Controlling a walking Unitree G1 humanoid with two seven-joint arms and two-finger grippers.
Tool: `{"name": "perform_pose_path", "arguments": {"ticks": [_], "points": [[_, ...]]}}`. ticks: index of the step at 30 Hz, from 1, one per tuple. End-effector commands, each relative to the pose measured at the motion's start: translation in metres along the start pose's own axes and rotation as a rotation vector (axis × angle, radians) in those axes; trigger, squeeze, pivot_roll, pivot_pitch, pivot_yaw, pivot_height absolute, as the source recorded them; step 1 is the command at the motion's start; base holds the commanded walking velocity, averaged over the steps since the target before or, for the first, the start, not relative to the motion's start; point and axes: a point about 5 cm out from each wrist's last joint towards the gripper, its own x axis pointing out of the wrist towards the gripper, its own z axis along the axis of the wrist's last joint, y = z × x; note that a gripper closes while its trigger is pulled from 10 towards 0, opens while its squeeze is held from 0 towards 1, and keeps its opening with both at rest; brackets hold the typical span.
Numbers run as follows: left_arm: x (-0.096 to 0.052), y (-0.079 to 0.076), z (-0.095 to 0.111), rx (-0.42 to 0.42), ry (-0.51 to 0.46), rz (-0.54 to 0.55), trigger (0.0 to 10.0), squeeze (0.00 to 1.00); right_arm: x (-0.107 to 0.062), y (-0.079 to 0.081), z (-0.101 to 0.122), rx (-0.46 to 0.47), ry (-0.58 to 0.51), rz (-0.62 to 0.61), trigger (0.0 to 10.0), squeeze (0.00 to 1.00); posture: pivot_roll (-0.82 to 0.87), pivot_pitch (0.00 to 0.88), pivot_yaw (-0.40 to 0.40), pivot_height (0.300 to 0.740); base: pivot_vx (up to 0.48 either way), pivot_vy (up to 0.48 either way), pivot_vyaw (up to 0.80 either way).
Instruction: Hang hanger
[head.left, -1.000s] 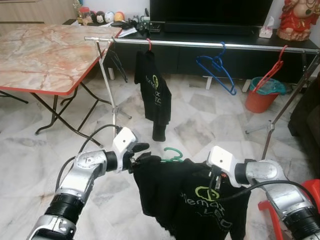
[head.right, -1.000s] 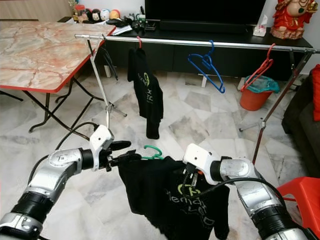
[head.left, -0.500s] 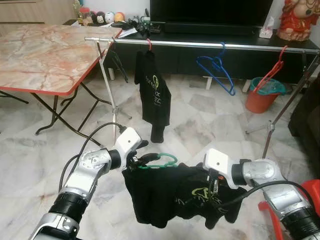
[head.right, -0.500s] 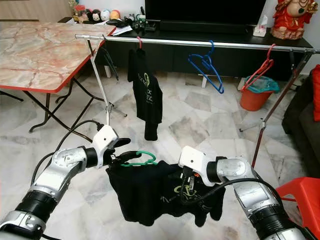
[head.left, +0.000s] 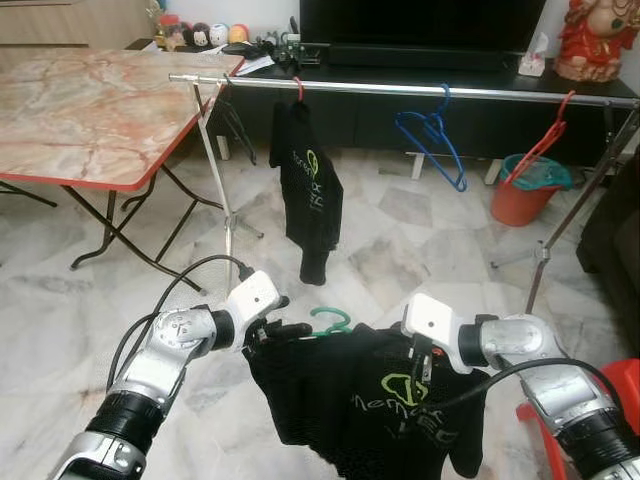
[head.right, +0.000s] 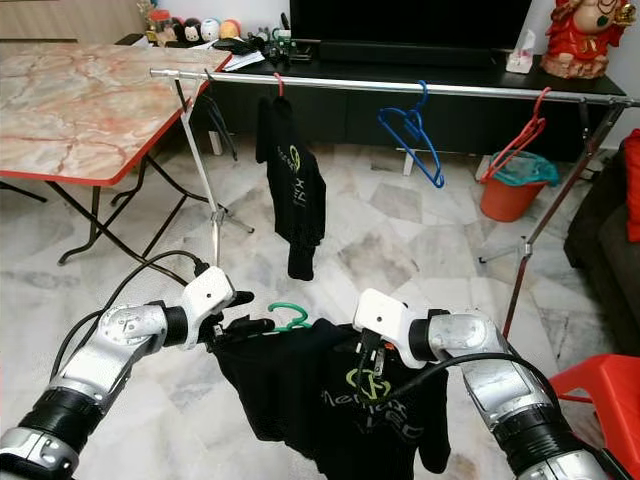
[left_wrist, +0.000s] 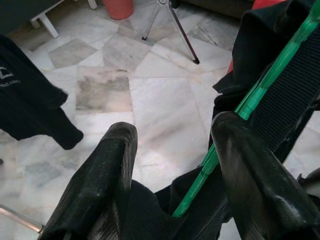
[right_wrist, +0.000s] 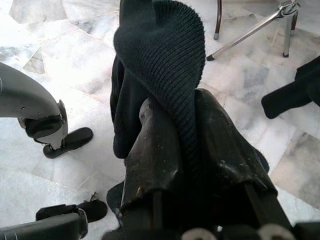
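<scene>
1. With a black shirt (head.left: 375, 410) on a green hanger (head.left: 332, 320) between them, both arms reach forward over the marble floor (head.left: 420, 250), near the robot.
2. Left tool (head.left: 277, 328) is open at the shirt's left shoulder; the wrist view shows its fingers (left_wrist: 100, 185) set around black cloth and the green hanger bar.
3. Right tool (head.left: 418, 368) is pinched on a fold of the shirt's right side; the wrist view shows knit cloth squeezed between its fingers (right_wrist: 150, 150).
4. Hanger's hook stands above the collar, between the two tools, well short of the rail.
5. Rail (head.left: 400, 89) runs left to right at the far side, on tripod legs.
6. Hanging on the rail: a second black shirt (head.left: 310, 190) on a red hanger towards the left, a blue hanger (head.left: 432, 140) in the middle, a red hanger (head.left: 545, 140) to the right.
7. Marble-topped desk (head.left: 90, 100) stands far left; an orange bucket (head.left: 520, 195) sits far right.
</scene>
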Motion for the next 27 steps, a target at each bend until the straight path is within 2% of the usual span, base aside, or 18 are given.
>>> {"name": "perform_pose_path", "arguments": {"ticks": [1, 2, 6, 14, 27], "points": [[-0.002, -0.004, -0.011, 0.011, 0.058, -0.017, 10.0, 0.00, -0.003, -0.006, 0.010, -0.027, -0.040, -0.027, 10.0, 0.00, -0.12, 0.000, 0.017, 0.740, 0.000, 0.000, 0.00], [-0.002, -0.004, -0.012, 0.011, 0.058, -0.017, 10.0, 0.00, -0.003, -0.006, 0.010, -0.027, -0.040, -0.028, 10.0, 0.00, -0.12, 0.000, 0.017, 0.740, 0.000, 0.000, 0.00], [-0.006, 0.009, -0.011, 0.039, 0.041, 0.122, 10.0, 0.00, -0.005, -0.008, 0.009, -0.027, -0.034, -0.041, 10.0, 0.00, -0.12, 0.000, 0.018, 0.740, 0.000, 0.000, 0.00], [-0.011, 0.012, -0.011, 0.041, 0.030, 0.129, 10.0, 0.00, -0.002, -0.008, 0.007, -0.024, -0.024, -0.051, 10.0, 0.00, -0.11, 0.000, 0.018, 0.740, 0.000, 0.000, 0.00], [0.000, 0.000, -0.019, 0.077, 0.074, 0.094, 10.0, 0.00, -0.004, -0.010, 0.010, -0.021, -0.033, -0.054, 10.0, 0.00, -0.11, 0.000, 0.015, 0.740, 0.000, 0.000, 0.00]]}}
